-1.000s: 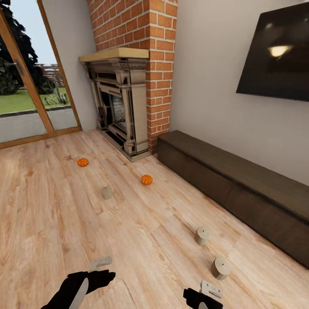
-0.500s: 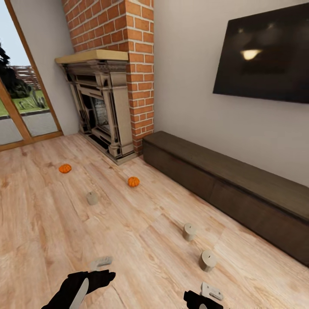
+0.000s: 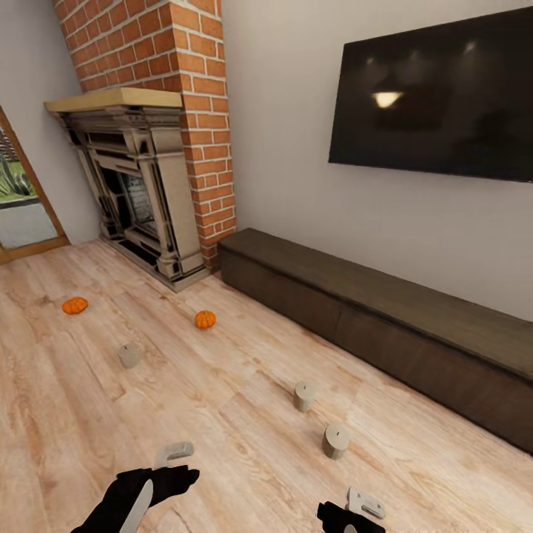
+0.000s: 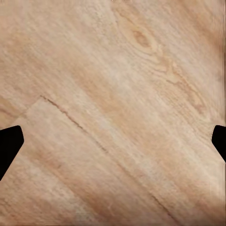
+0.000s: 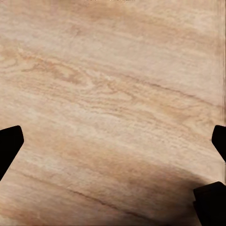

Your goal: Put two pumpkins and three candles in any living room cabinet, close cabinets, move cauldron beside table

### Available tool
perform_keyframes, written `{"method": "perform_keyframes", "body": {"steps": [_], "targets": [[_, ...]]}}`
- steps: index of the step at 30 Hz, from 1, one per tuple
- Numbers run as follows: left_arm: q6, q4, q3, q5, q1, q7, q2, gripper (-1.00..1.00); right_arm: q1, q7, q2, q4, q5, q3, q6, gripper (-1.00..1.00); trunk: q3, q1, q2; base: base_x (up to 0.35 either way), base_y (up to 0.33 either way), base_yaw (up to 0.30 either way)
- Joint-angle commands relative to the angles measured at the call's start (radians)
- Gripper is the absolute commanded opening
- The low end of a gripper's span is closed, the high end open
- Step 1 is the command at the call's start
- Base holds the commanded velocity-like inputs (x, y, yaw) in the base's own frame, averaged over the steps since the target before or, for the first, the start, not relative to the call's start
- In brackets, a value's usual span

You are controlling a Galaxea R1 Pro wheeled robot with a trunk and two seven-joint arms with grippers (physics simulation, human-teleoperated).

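1. Pumpkins sit on the wooden floor [image 3: 244, 444]: one pumpkin [image 3: 205, 319] just off the front corner of the brick fireplace [image 3: 148, 185], the other pumpkin [image 3: 74, 305] well apart from it, out from the hearth. Both are squat, ribbed and orange.
2. Three stubby grey-beige candles stand upright on the floor: one candle [image 3: 129, 355] between the pumpkins and me, a second candle [image 3: 304, 396] and a third candle [image 3: 335, 441] near each other in front of the cabinet [image 3: 385, 326].
3. That cabinet is long, low and dark brown along the wall, its fronts shut flush, beneath a wall-mounted TV [image 3: 437, 96].
4. My left gripper [image 4: 113, 141] and right gripper [image 5: 113, 141] hang over bare floor, jaws spread wide, holding nothing.
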Motion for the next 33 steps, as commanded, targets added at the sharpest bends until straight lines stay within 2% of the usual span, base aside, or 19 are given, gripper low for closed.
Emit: {"method": "perform_keyframes", "body": {"steps": [1, 10, 33], "targets": [[-0.001, 0.0, 0.0, 0.0, 0.0, 0.0, 0.0, 1.0, 0.0, 0.0, 0.0, 0.0, 0.0, 0.0, 0.0, 1.0, 0.001, 0.0, 0.0, 0.0, 0.0, -0.258], [-0.004, 0.0, -0.025, 0.0, 0.0, 0.0, 0.001, 1.0, 0.0, -0.001, 0.0, 0.001, 0.0, 0.0, 0.0, 1.0, 0.006, 0.0, 0.0, 0.0, 0.0, -0.258], [-0.002, 0.0, -0.029, 0.0, 0.0, -0.001, 0.002, 1.0, 0.0, -0.002, 0.001, 0.007, 0.001, 0.0, 0.001, 1.0, 0.021, 0.0, 0.0, 0.0, 0.0, -0.265]]}}
